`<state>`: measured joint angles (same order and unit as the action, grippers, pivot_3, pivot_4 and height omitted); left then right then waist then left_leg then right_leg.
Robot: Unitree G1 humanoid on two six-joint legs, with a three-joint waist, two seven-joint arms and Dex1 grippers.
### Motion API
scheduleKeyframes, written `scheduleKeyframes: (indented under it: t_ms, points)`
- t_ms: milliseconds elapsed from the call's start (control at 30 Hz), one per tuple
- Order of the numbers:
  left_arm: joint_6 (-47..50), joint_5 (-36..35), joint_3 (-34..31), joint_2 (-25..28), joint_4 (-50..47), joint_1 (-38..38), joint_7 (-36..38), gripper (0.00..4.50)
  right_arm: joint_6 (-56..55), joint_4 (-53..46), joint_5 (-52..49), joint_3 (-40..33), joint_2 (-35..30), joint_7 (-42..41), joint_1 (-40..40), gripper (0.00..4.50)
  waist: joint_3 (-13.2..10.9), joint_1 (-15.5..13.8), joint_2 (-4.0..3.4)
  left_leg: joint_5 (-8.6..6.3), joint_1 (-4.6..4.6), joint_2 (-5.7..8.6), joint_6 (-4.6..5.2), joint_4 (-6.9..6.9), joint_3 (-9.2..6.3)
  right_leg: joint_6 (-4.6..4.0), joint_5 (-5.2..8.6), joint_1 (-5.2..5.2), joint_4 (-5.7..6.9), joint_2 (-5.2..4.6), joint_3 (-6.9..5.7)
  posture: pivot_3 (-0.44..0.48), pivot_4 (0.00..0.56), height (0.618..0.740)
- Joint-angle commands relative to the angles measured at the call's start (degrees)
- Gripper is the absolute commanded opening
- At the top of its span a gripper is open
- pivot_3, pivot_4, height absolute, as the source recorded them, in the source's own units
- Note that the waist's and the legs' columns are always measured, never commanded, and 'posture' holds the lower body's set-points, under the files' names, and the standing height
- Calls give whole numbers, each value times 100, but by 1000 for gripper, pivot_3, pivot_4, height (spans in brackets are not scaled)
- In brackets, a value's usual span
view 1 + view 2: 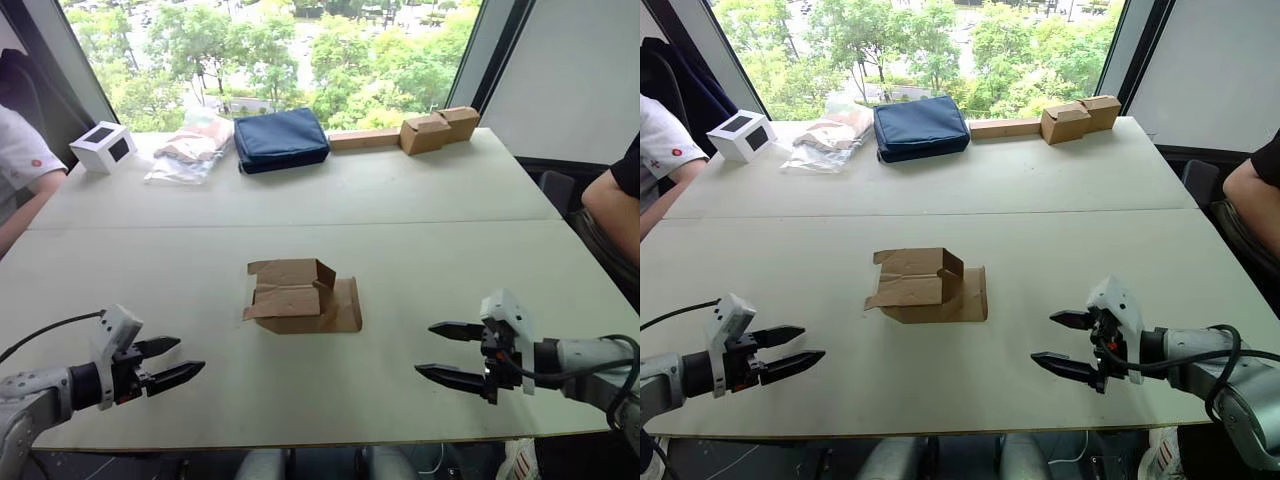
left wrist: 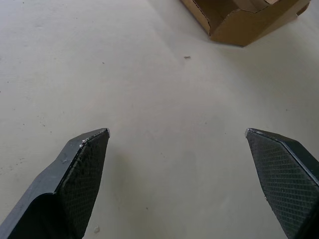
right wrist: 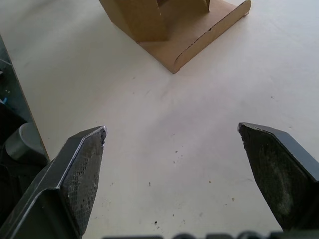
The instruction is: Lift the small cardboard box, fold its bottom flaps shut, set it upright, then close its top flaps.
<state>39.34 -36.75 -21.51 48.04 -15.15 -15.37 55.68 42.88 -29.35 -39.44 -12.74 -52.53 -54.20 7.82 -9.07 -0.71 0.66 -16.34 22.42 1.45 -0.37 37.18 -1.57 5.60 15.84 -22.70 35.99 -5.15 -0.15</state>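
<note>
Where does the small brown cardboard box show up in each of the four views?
Left eye view: small brown cardboard box, table centre.
Right eye view: centre, slightly left.
Left wrist view: corner ahead of the fingers.
Right wrist view: ahead of the fingers.
Shared landmark: its flat flap lying on the table.

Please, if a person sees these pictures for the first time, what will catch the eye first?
First, the small cardboard box lying alone in the middle of the table, flaps loose and one flat on the tabletop. Then the left gripper and right gripper, both open, held low at the near edge on either side of it, touching nothing. At the far edge lies a navy pouch.
</note>
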Motion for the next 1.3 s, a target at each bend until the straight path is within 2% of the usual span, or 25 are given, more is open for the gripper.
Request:
scheduleKeyframes:
  t_ms: [33, 533, 633, 700, 800, 967, 1033, 1133, 1200, 1233, 1300]
  points:
    - [-182, 81, -119, 2, -110, -139, 34, 4500, -45, -75, -25, -30, 40, 23, -44, 4479, 0, 2, 0, 0, 0, 0, 0, 0, 0, 0, 0, 0, 0, 0, 0, 0, 150, 737]
    - [-299, 86, -250, -61, -100, -200, -128, 4500, -142, 30, 40, 7, 83, 54, -110, 4479, 0, 0, -1, 0, 0, 0, 0, 0, 0, -1, 0, 0, 0, -1, 0, 0, 150, 737]
    - [-470, 490, -145, -127, -32, 67, -652, 4500, -226, 166, 162, 47, 135, 153, -216, 4479, 0, -6, -1, 0, 0, 0, 0, 0, 0, -1, 0, 0, 0, -1, 0, 0, 150, 737]
    - [-348, 481, -236, -194, -37, 369, -979, 4500, -142, 268, 124, 30, 76, 126, -383, 4479, 0, -14, -1, 0, 0, 0, 0, 1, 0, -1, 0, 1, 0, -1, 0, 0, 150, 737]
    - [-258, 403, -282, -108, 13, 526, -923, 4500, -43, 313, 79, -70, 3, 101, -461, 4479, 0, -2, 0, 0, 1, 1, 0, 2, 0, 0, 0, 0, 0, -1, 0, 0, 150, 737]
    - [-79, 422, -46, 417, 607, 768, -291, 4500, -50, 261, 155, -338, -73, 171, -196, 4479, -2, 4, -2, 0, 3, 1, 0, -9, 3, 1, -1, -10, 2, 0, -1, 0, 150, 737]
    - [47, 407, 101, 631, 979, 1141, -70, 4500, -107, 233, 222, -441, -79, 224, -143, 4479, -2, 1, -5, 0, 2, 0, -1, -7, 2, 0, -1, -9, 5, 0, -2, 0, 150, 737]
    - [645, 88, 253, 833, 1393, 1727, 297, 4500, -155, 195, 278, -575, -187, 142, -95, 4479, -3, -20, -5, 0, 1, 0, -1, -2, 2, -3, -1, -4, 3, 0, -2, 0, 150, 737]
    - [2142, -1024, 336, 856, 1528, 2631, 686, 4500, 89, -142, -85, -722, -308, 51, -224, 4479, -7, 5, -4, 0, 4, 2, -1, -2, 3, -2, -2, -5, -1, -2, -2, 0, 150, 737]
    - [2609, -1356, 409, 811, 1510, 2933, 792, 4500, 259, -313, -358, -789, -326, 41, -300, 4479, -10, -3, 1, 0, 8, 3, 0, -2, 6, 2, -4, -11, 3, -4, -3, 0, 150, 737]
    - [3005, -1578, 509, 762, 1484, 3202, 838, 4500, 498, -507, -695, -857, -330, 83, -398, 4479, -9, 2, 0, 1, 17, 1, 0, 11, 0, 21, -14, -17, 12, 1, -10, 0, 150, 737]
